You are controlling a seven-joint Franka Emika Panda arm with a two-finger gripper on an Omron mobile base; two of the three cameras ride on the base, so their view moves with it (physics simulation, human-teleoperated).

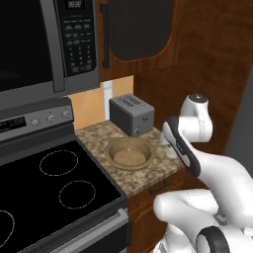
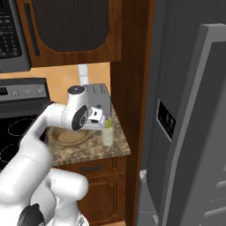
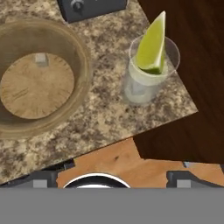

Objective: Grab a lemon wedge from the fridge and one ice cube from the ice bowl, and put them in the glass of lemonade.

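The glass of lemonade point(image 3: 146, 83) stands near the counter's right corner, and the yellow-green lemon wedge point(image 3: 153, 48) stands point-up in it. Left of it is the tan ice bowl point(image 3: 83, 65), with one small pale ice cube point(image 3: 41, 59) on its floor. My gripper point(image 3: 113, 179) hangs open and empty over the counter's front edge, slightly nearer than the glass. From the right base view the gripper point(image 2: 102, 119) sits just above and left of the glass point(image 2: 107, 137), where the wedge point(image 2: 108, 123) pokes out. The dark-grey fridge point(image 2: 190, 132) stands to the right with its door swung open.
A silver toaster point(image 1: 131, 114) stands behind the bowl point(image 1: 131, 154) against the wall. A black stove top point(image 1: 54, 183) lies left of the counter, with a microwave point(image 1: 44, 44) above it. A wooden panel point(image 2: 130, 79) separates the counter from the fridge.
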